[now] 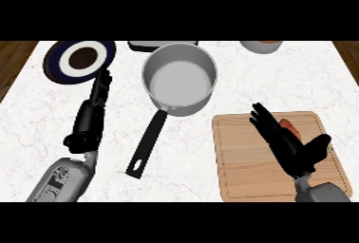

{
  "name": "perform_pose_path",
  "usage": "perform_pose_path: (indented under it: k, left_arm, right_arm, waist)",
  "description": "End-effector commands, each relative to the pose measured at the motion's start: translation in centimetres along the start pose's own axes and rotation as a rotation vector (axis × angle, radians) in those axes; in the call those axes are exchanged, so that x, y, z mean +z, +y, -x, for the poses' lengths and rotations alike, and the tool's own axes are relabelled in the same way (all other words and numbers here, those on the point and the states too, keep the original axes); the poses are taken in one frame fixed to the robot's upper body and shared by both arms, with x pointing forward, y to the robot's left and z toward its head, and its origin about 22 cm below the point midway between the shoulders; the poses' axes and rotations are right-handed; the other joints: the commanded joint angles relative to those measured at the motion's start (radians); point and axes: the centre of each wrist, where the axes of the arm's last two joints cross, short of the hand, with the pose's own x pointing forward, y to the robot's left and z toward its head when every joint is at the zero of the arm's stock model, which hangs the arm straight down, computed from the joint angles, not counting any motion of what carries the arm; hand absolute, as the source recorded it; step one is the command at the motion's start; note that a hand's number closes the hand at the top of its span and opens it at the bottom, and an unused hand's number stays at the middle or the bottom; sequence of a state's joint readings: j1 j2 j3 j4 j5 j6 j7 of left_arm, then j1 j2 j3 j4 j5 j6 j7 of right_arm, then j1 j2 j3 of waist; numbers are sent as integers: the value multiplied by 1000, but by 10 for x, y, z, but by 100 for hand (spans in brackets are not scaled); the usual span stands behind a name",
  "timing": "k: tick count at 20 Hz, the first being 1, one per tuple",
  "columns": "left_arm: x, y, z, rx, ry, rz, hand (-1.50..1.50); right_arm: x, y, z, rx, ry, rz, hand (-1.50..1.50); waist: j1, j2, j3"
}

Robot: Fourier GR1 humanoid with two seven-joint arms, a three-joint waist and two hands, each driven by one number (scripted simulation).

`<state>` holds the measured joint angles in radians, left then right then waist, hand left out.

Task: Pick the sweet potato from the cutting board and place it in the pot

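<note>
Right hand [298,147] sits over the cutting board [245,161], fingers spread wide, nothing held. Sweet potato [289,129] lies on the board under my fingers. Pot [179,78], up-left of the board, looks empty. Grasp, lift and transfer all remain, I judge.

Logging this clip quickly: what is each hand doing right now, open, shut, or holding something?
Left hand: open, fingers straight, holding nothing.
Right hand: open over the sweet potato on the cutting board, not closed round it.
</note>
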<state>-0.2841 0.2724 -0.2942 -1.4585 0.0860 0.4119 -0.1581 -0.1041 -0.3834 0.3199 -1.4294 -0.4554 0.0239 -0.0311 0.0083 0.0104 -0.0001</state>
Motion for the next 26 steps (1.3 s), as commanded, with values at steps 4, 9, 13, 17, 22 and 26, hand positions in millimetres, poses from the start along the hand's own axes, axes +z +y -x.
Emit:
perform_pose_path:
  k: [4, 9, 13, 17, 22, 26]
  left_arm:
    - [2, 7, -4, 105, 207, 35, 0]
    - [19, 11, 15, 183, 378, 26, 0]
    - [21, 27, 3, 189, 391, 37, 0]
    - [13, 24, -12, 222, 391, 69, 0]
    - [34, 25, -11, 205, 397, 52, 0]
    - [28, 34, -6, 205, 424, 55, 0]
  right_arm:
    - [-20, -12, -30, -67, -67, -412, -150]
    - [-16, -75, -99, 440, -339, -182, -150]
    - [13, -116, -100, 421, -593, -273, -150]
    - [32, -155, -99, 588, -574, -335, -150]
    - [67, -203, -186, 864, -461, -324, -150]
    - [61, -190, -215, 1019, -352, -404, -150]
  waist:
    - [25, -7, 4]
    - [-2, -13, 5]
    - [-2, -13, 7]
    - [5, -7, 4]
    - [3, -13, 1]
    - [4, -10, 0]
